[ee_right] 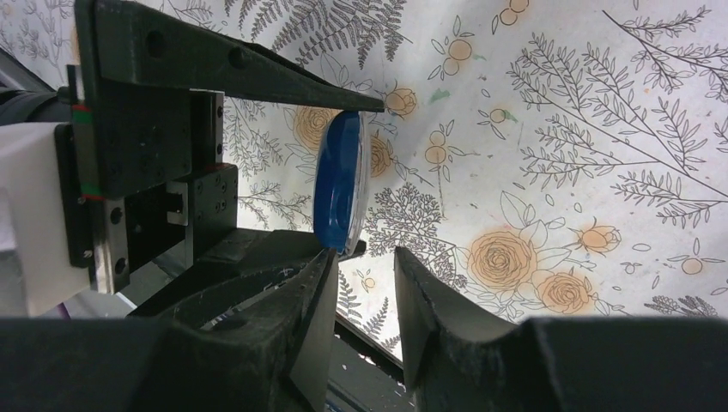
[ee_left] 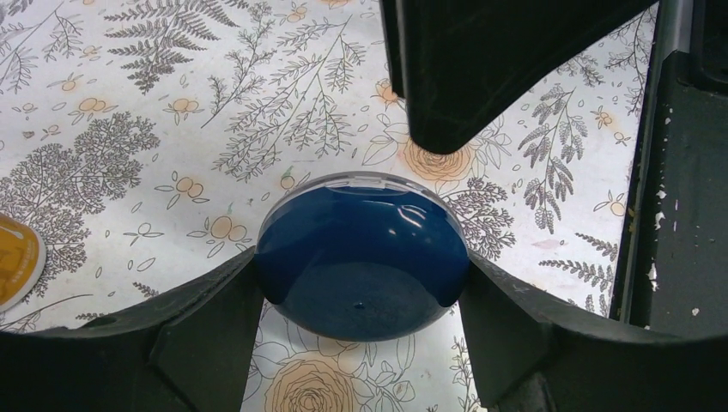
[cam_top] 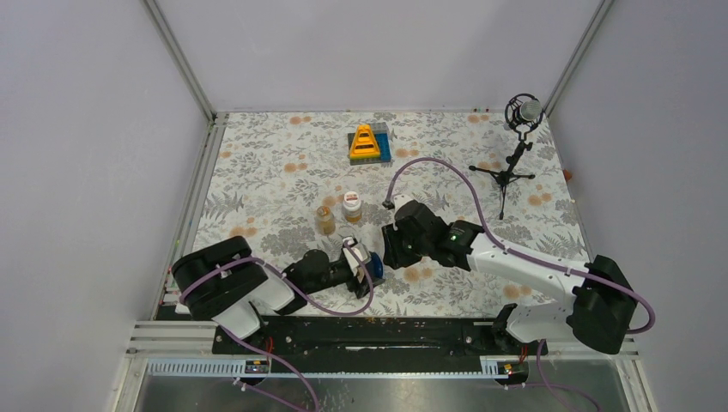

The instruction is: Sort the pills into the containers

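While the amber bottle (cam_top: 324, 220) and white bottle (cam_top: 352, 206) stood together on the worktop (cam_top: 257, 172) from above, no pills showed. Left wrist: the left gripper (ee_left: 360, 296) was clamped on the dish (ee_left: 360, 249) (blue, glossy). Right wrist: the right gripper (ee_right: 365, 257) was narrowly parted, empty, just beside it. Sorting looked unstarted.

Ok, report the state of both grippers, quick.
Left gripper: closed on the blue dish.
Right gripper: slightly open, holding nothing.
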Available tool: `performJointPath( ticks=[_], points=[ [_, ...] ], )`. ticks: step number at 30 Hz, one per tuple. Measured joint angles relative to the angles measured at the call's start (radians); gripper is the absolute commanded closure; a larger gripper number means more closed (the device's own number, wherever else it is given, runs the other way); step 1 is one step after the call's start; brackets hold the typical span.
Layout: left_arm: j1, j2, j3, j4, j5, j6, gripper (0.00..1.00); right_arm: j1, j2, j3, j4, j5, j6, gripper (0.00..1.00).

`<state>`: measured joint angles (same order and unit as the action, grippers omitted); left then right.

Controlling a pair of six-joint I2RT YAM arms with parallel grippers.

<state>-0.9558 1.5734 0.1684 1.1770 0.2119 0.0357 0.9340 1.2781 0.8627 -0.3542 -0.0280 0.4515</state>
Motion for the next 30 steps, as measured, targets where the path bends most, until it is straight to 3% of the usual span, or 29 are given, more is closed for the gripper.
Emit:
performJointPath(
  ticks=[22, 30],
  points=[
    [-0.001, -0.117, -0.013, -0.069, 0.000, 0.002, 1.00, 0.000, 0.051, 0.017, 0.016, -0.036, -0.002, 0.64],
    [0.001, -0.171, -0.014, -0.129, 0.000, 0.010, 1.00, 0.000, 0.051, 0.017, 0.026, -0.045, 0.019, 0.54]
  ],
)
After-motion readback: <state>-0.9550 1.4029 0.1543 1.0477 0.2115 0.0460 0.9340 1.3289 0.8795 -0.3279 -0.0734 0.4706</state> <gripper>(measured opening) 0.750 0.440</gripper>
